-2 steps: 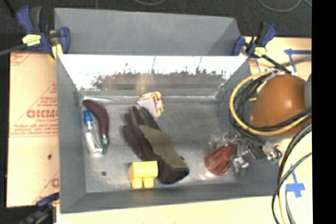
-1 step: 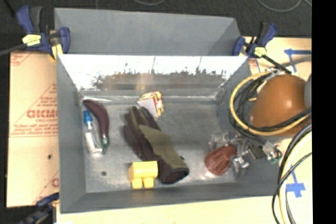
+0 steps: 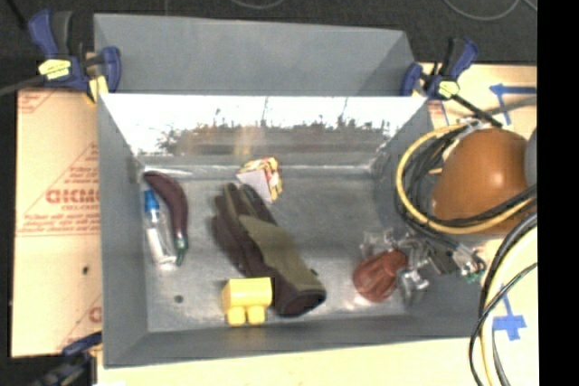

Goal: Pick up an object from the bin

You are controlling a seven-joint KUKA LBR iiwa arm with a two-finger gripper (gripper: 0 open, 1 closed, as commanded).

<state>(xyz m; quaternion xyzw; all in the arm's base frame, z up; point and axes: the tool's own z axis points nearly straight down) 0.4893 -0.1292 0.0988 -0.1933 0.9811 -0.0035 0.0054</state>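
One rounded reddish lump (image 3: 374, 277) beside pincer (image 3: 403, 265), limp dark glove (image 3: 262, 247)

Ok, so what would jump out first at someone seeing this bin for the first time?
Most striking is the robot's gripper at the right side of the grey metal bin, low over a reddish-brown rounded lump on the floor there. In the middle lies a dark brown and olive fabric glove, with a bright yellow plastic block beside its near end.
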